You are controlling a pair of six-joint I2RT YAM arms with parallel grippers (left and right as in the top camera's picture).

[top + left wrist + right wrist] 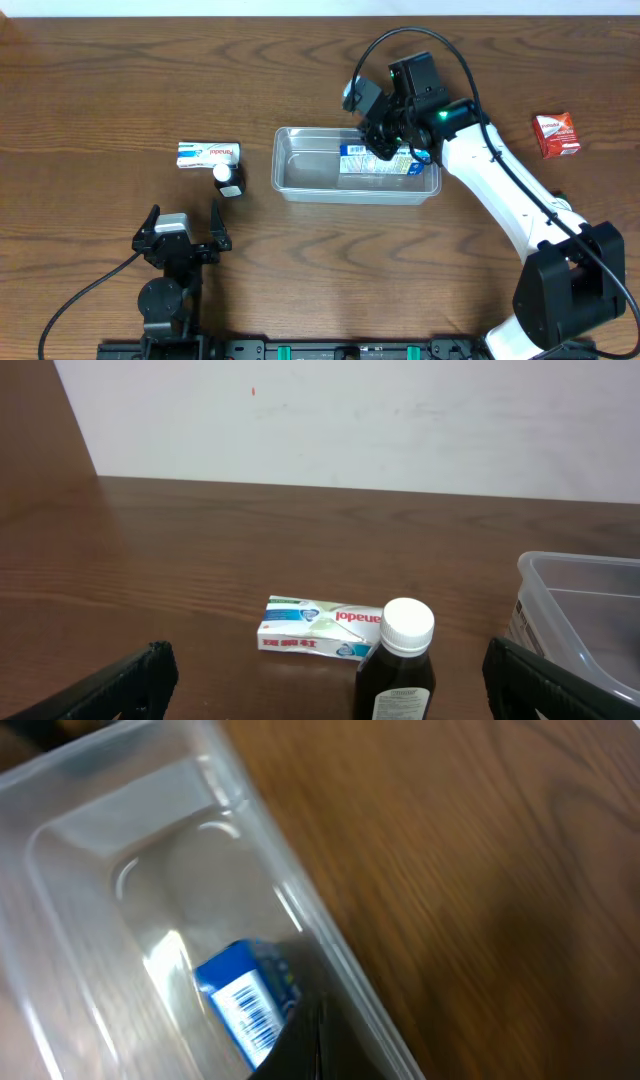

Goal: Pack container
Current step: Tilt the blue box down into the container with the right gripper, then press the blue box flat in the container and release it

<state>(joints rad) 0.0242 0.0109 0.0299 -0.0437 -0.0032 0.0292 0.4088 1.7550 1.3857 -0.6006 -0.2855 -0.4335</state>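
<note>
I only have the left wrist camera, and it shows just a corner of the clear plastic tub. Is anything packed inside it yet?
Observer: Yes, one blue-and-white cardboard box lies in the right half of the clear plastic rectangular tub.
Operator: Where is the right end effector?
Observer: The right end effector is above that box; it does not grip it.
Operator: Is anything outside besides the white carton and the dark white-capped bottle?
Observer: A small red cardboard box sits on the wooden table, right of the tub and apart from it.
</note>
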